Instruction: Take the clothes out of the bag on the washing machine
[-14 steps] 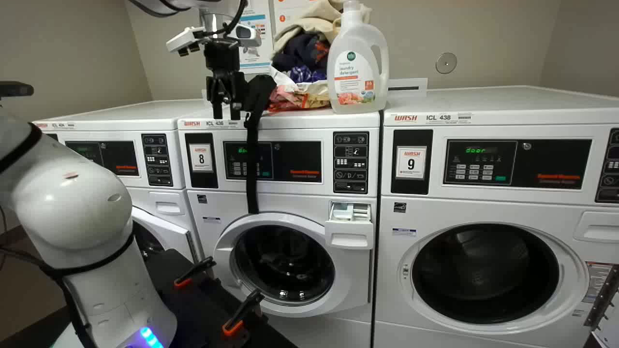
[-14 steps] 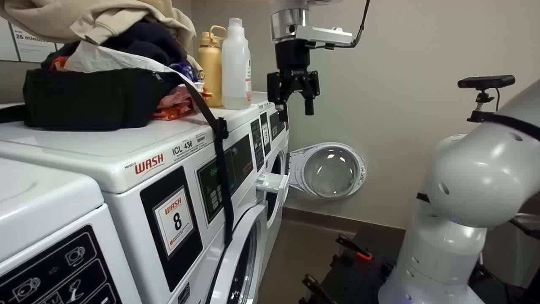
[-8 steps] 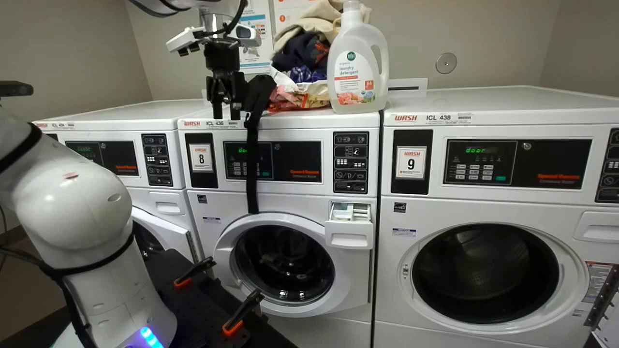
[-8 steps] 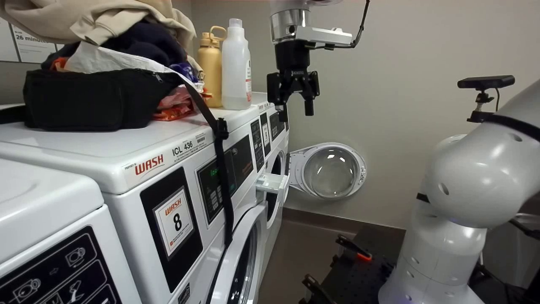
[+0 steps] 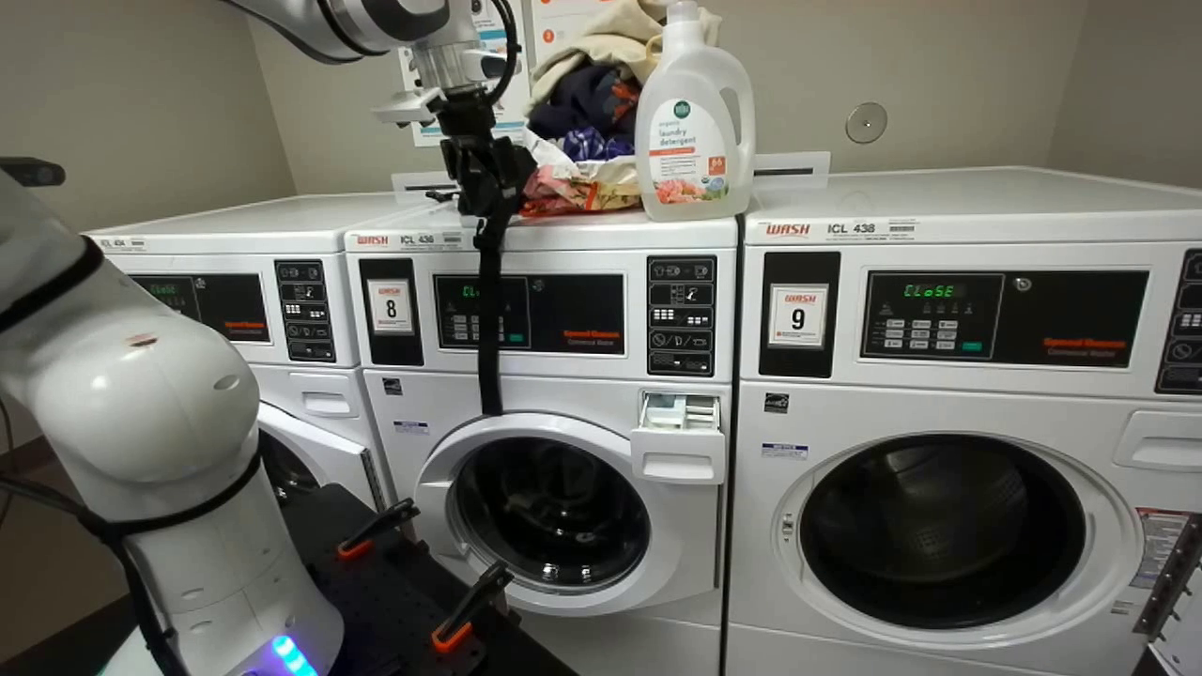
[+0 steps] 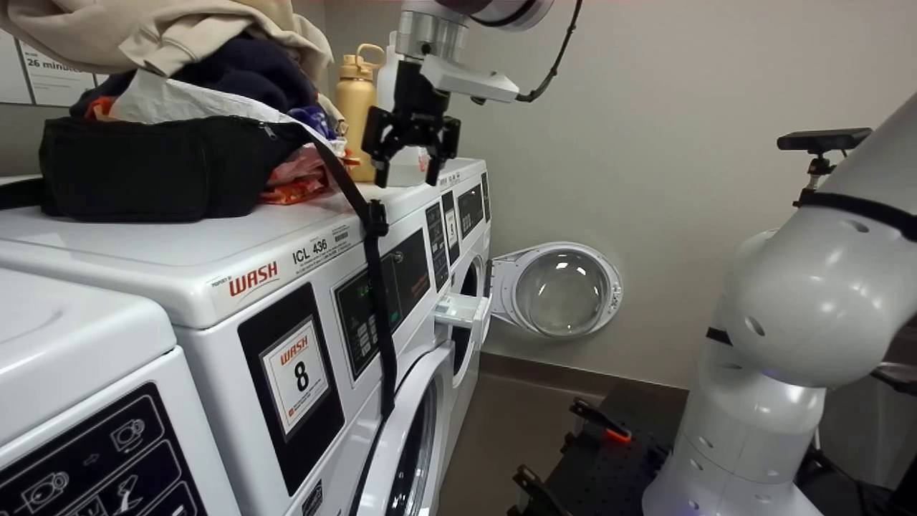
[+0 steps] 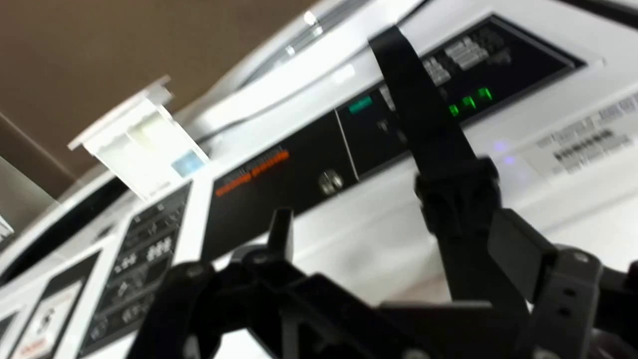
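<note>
The clothes (image 6: 251, 72) are piled on or in the bag (image 6: 299, 177), atop the washing machine (image 6: 143, 240). The gripper (image 6: 407, 175) is held with fingers (image 7: 520, 252) spread, nothing gripped. Close to one fingertip, the strap (image 7: 433, 119) is seen; contact cannot be told. If it is snagged on a reach, the pouch (image 6: 143, 168) could be dragged and the clothes toppled; by a wide swing, the detergent bottle (image 5: 693, 122) could be knocked over.

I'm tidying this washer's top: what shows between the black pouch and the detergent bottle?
In an exterior view, the red bag, heaped with clothes, and the tan water bottle show between the black pouch and the detergent bottle.
</note>
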Controlling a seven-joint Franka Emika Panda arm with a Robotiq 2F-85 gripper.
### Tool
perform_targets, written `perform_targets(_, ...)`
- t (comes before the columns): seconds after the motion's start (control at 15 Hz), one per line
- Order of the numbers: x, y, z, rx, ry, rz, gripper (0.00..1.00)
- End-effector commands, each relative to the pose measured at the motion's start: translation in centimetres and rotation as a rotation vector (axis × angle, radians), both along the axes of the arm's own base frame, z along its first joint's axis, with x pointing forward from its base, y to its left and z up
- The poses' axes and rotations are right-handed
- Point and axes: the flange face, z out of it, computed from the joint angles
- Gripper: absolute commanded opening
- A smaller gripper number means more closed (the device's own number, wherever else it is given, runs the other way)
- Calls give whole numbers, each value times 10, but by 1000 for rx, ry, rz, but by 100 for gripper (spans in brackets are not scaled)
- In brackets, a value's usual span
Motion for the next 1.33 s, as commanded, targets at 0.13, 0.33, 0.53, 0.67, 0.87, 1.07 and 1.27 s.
perform_targets(0.13, 101, 58, 55, 81, -355, -17, 100)
perform_targets(0.33, 152, 71, 84, 105, -549, -67, 100)
perform_targets(0.53, 198, 72, 105, 108, -725, -127, 100)
perform_targets(0.67, 220, 70, 122, 113, -827, -178, 100)
perform_targets(0.87, 241, 74, 150, 122, -962, -253, 100)
perform_targets(1.07, 249, 88, 182, 135, -1105, -303, 100)
perform_targets(1.27, 250, 110, 209, 175, -1245, -313, 100)
